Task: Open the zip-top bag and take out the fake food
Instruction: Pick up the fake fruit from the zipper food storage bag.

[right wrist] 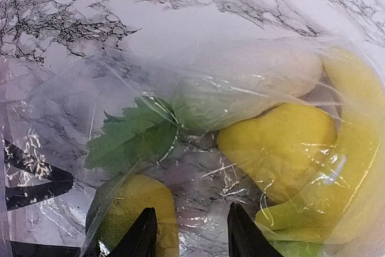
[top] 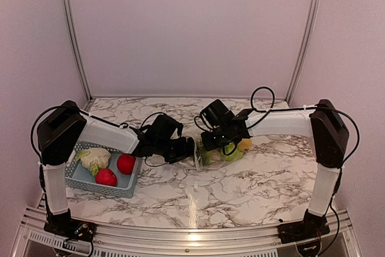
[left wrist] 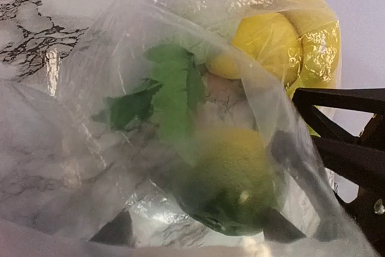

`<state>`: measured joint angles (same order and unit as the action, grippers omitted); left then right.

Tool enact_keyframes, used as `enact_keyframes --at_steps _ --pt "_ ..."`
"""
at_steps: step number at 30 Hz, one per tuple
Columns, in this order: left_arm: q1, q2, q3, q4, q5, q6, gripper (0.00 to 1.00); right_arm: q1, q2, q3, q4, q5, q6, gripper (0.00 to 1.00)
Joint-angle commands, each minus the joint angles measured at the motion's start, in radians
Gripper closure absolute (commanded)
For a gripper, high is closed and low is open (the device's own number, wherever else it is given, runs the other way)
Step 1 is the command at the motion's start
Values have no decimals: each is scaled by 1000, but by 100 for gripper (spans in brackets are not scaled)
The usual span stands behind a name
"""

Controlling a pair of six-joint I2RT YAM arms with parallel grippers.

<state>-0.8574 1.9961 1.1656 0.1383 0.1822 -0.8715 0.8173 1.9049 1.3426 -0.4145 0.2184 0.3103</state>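
Observation:
The clear zip-top bag [top: 219,153] lies on the marble at mid-table between both grippers. In the right wrist view the bag [right wrist: 72,106] holds a green-yellow pear [right wrist: 129,215], a green leaf [right wrist: 135,133] on a pale vegetable [right wrist: 252,82], a yellow lemon [right wrist: 277,148] and a banana [right wrist: 355,148]. My left gripper [top: 187,148] is at the bag's left end. Its fingers show dark through the plastic [left wrist: 114,230], spread wide, with the pear [left wrist: 231,185] between them and not pinched. My right gripper [right wrist: 192,233] hovers open over the bag from above [top: 216,144].
A light blue lattice basket [top: 81,179] stands at the left with a pale cauliflower [top: 93,157] and two red apples [top: 126,164] in it. The right gripper's black frame [left wrist: 343,136] is close on the right in the left wrist view.

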Motion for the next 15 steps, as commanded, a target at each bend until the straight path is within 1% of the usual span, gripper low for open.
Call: enact_keyframes --at_steps 1,4,6,9,13,15 --pt "-5 15 28 -50 -21 17 24 5 -7 -42 -47 -12 7 64" --pt "-5 19 50 -83 -32 17 24 -7 -11 -47 -45 -33 11 70" --pt "-10 14 64 -109 -49 20 24 -16 -7 -55 -35 -74 15 74" --pt "-10 6 63 -128 -66 19 24 -15 13 -51 -24 -109 8 78" --pt "-10 8 70 -137 -70 18 24 -14 31 -36 -22 -125 -8 78" --pt "-11 12 74 -137 -68 19 23 -14 37 -24 -26 -122 -15 76"
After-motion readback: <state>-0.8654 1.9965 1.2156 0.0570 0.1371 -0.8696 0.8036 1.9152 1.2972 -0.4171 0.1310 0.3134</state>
